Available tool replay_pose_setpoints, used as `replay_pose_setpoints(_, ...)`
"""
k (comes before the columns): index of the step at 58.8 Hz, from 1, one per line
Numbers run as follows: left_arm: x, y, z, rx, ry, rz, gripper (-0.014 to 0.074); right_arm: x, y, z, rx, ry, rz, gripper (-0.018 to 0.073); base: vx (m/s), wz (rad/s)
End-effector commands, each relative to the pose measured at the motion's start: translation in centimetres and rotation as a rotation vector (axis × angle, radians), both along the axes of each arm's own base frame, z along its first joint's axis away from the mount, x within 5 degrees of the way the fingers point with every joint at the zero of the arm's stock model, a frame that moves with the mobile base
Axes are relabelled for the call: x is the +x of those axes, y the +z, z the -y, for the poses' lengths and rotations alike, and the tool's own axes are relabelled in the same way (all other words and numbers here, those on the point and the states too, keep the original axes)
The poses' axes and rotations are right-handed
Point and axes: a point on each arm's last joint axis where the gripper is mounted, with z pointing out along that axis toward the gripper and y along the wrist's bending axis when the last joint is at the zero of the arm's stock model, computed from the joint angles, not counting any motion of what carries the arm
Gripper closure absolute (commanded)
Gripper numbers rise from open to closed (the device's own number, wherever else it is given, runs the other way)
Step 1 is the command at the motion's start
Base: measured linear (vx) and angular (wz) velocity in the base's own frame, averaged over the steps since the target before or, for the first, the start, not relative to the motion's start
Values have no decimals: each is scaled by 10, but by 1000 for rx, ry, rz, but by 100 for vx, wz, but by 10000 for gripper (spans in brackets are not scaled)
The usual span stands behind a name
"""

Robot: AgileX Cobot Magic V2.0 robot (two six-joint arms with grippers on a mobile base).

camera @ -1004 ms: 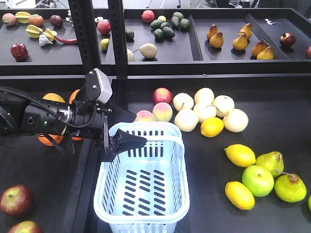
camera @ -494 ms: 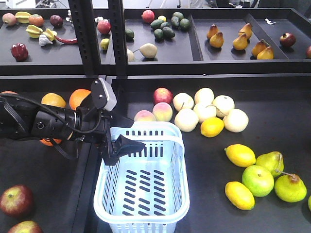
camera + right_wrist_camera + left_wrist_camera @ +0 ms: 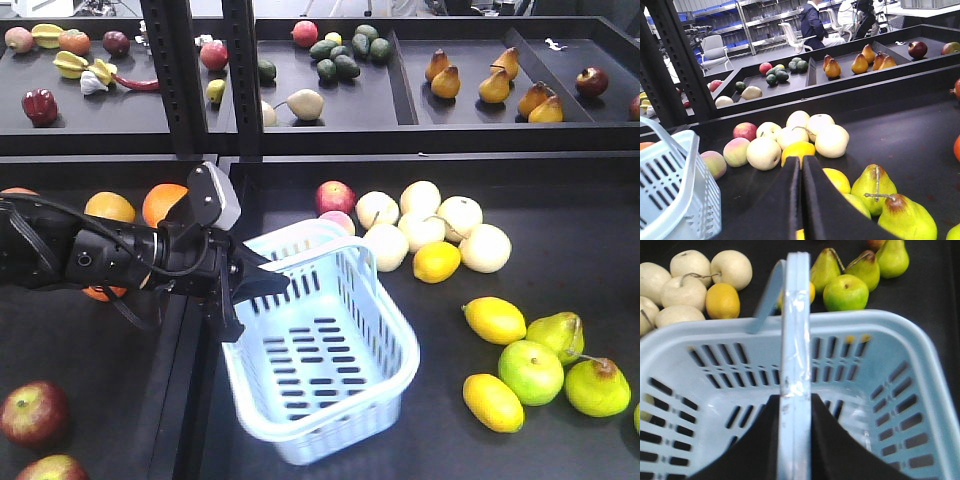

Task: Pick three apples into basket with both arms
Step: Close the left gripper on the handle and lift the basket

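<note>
The pale blue basket (image 3: 300, 365) stands tilted, its far end raised off the black table. My left gripper (image 3: 250, 285) is shut on one hoop handle (image 3: 796, 340); in the left wrist view the handle runs straight up between the black fingers (image 3: 760, 440) of the left gripper (image 3: 796, 405), above the empty basket (image 3: 880, 340). Two dark red apples (image 3: 32, 412) (image 3: 50, 468) lie at the front left, apart from the basket. My right gripper (image 3: 801, 162) is shut with nothing in it, low over the table right of the basket (image 3: 670, 180); it is outside the front view.
Oranges (image 3: 110, 207) lie behind the left arm. Pale round fruit (image 3: 420, 230), lemons (image 3: 494, 320) and green pears (image 3: 560, 370) lie right of the basket. Black posts (image 3: 175, 80) rise at the back left. A raised divider (image 3: 180, 400) runs between the two table trays.
The basket stood flat before; now its far end is lifted by the handle and it leans and has swung to the right. The left arm has barely moved.
</note>
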Motion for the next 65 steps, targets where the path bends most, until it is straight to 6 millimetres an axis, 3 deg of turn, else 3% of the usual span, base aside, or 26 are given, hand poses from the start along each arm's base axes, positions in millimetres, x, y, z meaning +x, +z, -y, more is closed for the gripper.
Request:
replay_pose_setpoints(1, -9, 27, 5, -44, -83, 50, 604, 0, 3, -1, -23, 5, 72, 564, 0, 0)
replay_pose_setpoints(10, -17, 45, 5, -77, -86, 69, 604, 0, 3, -1, -23, 5, 72, 564, 0, 0)
replay_pose_setpoints(22, -41, 97, 2, -215, -59, 111, 604, 0, 3, -1, -23, 5, 72, 564, 0, 0)
replay_pose_setpoints(33, -76, 152, -6, -380, -13, 138, 604, 0, 3, -1, -23, 5, 72, 564, 0, 0)
replay_pose_setpoints(42, -109, 184, -14, -432, 2, 153, 604, 0, 3, -1, -23, 5, 72, 564, 0, 0)
replay_pose_setpoints(54, -142, 199, -23, -401, 28, 107, 604, 0, 3, -1, -23, 5, 72, 564, 0, 0)
replay_pose_setpoints(65, -162, 199, -28, -424, 40, 90, 604, 0, 3, -1, -23, 5, 72, 564, 0, 0)
